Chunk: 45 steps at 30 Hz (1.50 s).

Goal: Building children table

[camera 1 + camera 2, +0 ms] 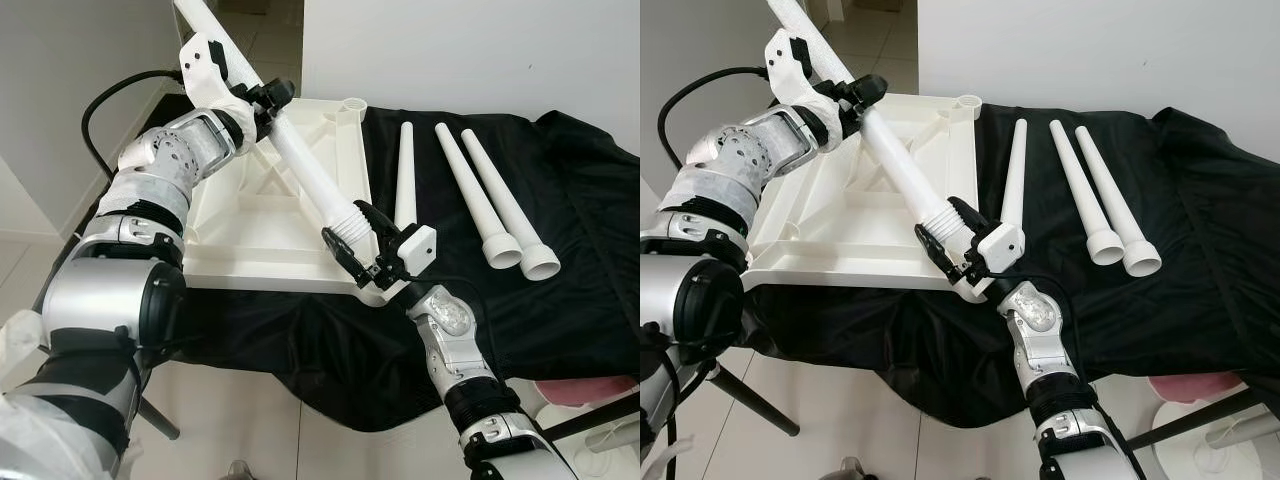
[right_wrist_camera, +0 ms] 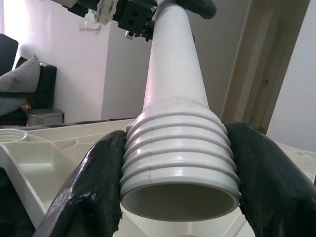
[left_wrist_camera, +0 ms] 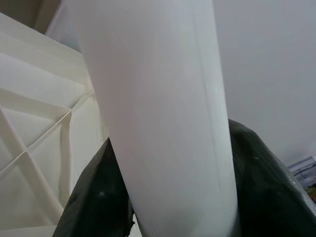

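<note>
In the left eye view, the left arm is seen bent at the elbow and reaching forward over the upturned white table top (image 1: 262,235), which lies on a black cloth (image 1: 560,290) draped over the table. The left pincer (image 1: 268,100) is closed on the narrow upper part of a white table leg (image 1: 310,170), which is held slanted above the table top. The right arm is raised from the near edge of the table, and the right pincer (image 1: 352,245) is clamped on the ribbed threaded end of the same leg, just over the near right corner of the table top. Three more legs (image 1: 478,195) lie on the cloth to the right of the table top, side by side, the two right-hand ones touching at their wide near ends. A round socket (image 1: 354,104) is seen at the far right corner of the table top.

In the right eye view, the same scene is shown.

In the left wrist view, the smooth white shaft of the leg is seen pinched between two black fingers (image 3: 96,197), with the ribbed underside of the table top behind it.

In the right wrist view, the threaded end (image 2: 178,168) is gripped on both sides by the black fingers (image 2: 94,192), its hollow mouth facing the camera.
</note>
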Available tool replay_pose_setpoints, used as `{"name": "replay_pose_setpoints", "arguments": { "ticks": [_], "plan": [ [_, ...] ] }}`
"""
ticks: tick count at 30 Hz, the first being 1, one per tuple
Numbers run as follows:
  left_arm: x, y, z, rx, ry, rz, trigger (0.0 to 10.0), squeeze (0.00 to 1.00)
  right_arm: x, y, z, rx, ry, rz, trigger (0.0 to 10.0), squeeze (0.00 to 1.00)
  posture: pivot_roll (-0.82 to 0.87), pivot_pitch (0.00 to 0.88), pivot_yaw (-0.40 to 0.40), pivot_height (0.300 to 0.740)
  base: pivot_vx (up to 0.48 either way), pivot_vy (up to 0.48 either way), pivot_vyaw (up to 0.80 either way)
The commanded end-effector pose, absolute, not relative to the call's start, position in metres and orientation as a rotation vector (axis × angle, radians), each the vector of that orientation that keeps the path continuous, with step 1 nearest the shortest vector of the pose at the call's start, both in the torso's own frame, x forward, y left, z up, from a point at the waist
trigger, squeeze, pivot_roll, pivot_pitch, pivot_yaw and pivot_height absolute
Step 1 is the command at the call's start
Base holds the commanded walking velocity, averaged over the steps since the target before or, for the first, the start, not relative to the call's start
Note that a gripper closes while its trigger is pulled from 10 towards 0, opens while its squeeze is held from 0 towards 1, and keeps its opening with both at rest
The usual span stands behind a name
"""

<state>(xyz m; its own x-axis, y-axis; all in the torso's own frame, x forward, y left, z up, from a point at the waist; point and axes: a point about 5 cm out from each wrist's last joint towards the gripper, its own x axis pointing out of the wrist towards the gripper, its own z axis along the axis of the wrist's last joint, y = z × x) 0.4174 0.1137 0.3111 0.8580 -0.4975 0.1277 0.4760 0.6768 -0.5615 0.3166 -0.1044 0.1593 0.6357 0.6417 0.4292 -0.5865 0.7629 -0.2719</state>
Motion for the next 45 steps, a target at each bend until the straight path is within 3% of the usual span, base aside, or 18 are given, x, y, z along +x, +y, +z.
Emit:
{"name": "replay_pose_setpoints", "arguments": {
  "ticks": [1, 6, 7, 9, 10, 11, 21, 22, 23, 25, 26, 27, 28, 29, 35, 45],
  "plan": [
    [0.410, 0.107, 0.323, -0.596, -0.060, -0.804, 0.0, 0.00, 0.316, -0.107, 0.160, -0.119, -0.532, 0.709, 10.0, 0.00, 0.01, 0.030, -0.005, 0.740, 0.000, 0.000, 0.00],
    [0.411, 0.108, 0.326, -0.561, -0.086, -0.804, 0.0, 0.00, 0.316, -0.107, 0.157, -0.098, -0.510, 0.701, 10.0, 0.00, 0.02, 0.031, -0.005, 0.740, 0.000, 0.000, 0.00],
    [0.411, 0.109, 0.326, -0.553, -0.088, -0.797, 0.0, 0.00, 0.316, -0.107, 0.156, -0.076, -0.495, 0.699, 10.0, 1.00, 0.01, 0.032, -0.004, 0.740, 0.000, 0.000, 0.00],
    [0.412, 0.109, 0.326, -0.550, -0.088, -0.792, 0.0, 0.00, 0.316, -0.108, 0.155, -0.061, -0.485, 0.699, 10.0, 1.00, 0.01, 0.030, -0.004, 0.740, 0.000, 0.000, 0.00],
    [0.412, 0.111, 0.327, -0.545, -0.090, -0.783, 7.0, 0.00, 0.317, -0.110, 0.155, -0.049, -0.482, 0.687, 10.0, 1.00, 0.01, 0.034, -0.003, 0.740, 0.000, 0.000, 0.00],
    [0.413, 0.113, 0.329, -0.538, -0.096, -0.770, 10.0, 0.00, 0.317, -0.113, 0.155, -0.039, -0.483, 0.662, 10.0, 1.00, 0.01, 0.033, -0.005, 0.740, 0.000, 0.000, 0.00],
    [0.413, 0.126, 0.341, -0.448, -0.180, -0.725, 10.0, 0.00, 0.320, -0.129, 0.155, 0.009, -0.456, 0.544, 10.0, 1.00, 0.00, 0.038, 0.001, 0.740, 0.000, 0.000, 0.00],
    [0.412, 0.124, 0.344, -0.435, -0.201, -0.736, 10.0, 0.00, 0.320, -0.129, 0.156, 0.020, -0.453, 0.537, 10.0, 0.36, 0.00, 0.038, 0.001, 0.740, 0.000, 0.000, 0.00],
    [0.411, 0.122, 0.347, -0.400, -0.225, -0.739, 10.0, 0.00, 0.321, -0.127, 0.156, 0.046, -0.421, 0.561, 8.2, 0.00, -0.01, 0.038, -0.001, 0.740, 0.000, 0.000, 0.00],
    [0.410, 0.120, 0.348, -0.374, -0.243, -0.741, 10.0, 0.00, 0.322, -0.126, 0.155, 0.066, -0.396, 0.581, 8.2, 0.00, -0.01, 0.038, -0.001, 0.740, 0.000, 0.000, 0.00],
    [0.408, 0.116, 0.350, -0.348, -0.265, -0.751, 10.0, 0.00, 0.323, -0.124, 0.157, 0.088, -0.383, 0.581, 2.0, 0.00, -0.01, 0.040, -0.003, 0.740, 0.000, 0.000, 0.00],
    [0.407, 0.113, 0.352, -0.319, -0.284, -0.755, 10.0, 0.00, 0.324, -0.122, 0.159, 0.107, -0.366, 0.580, 5.2, 0.00, -0.01, 0.040, -0.003, 0.740, 0.000, 0.000, 0.00],
    [0.407, 0.113, 0.352, -0.319, -0.284, -0.755, 10.0, 0.00, 0.324, -0.122, 0.159, 0.107, -0.366, 0.580, 5.2, 0.00, -0.01, 0.040, -0.003, 0.740, 0.000, 0.000, 0.00],
    [0.406, 0.110, 0.352, -0.304, -0.294, -0.756, 10.0, 0.00, 0.325, -0.121, 0.160, 0.107, -0.352, 0.576, 10.0, 0.00, -0.01, 0.041, -0.006, 0.740, 0.000, 0.000, 0.00],
    [0.401, 0.099, 0.353, -0.226, -0.331, -0.753, 10.0, 0.00, 0.330, -0.117, 0.168, 0.173, -0.318, 0.590, 10.0, 0.00, -0.01, 0.044, -0.013, 0.740, 0.000, 0.000, 0.00],
    [0.376, 0.050, 0.354, -0.051, -0.437, -0.803, 10.0, 0.00, 0.340, -0.102, 0.195, 0.044, -0.282, 0.621, 10.0, 0.00, 0.00, 0.043, -0.030, 0.740, 0.000, 0.000, 0.00]
  ]
}}
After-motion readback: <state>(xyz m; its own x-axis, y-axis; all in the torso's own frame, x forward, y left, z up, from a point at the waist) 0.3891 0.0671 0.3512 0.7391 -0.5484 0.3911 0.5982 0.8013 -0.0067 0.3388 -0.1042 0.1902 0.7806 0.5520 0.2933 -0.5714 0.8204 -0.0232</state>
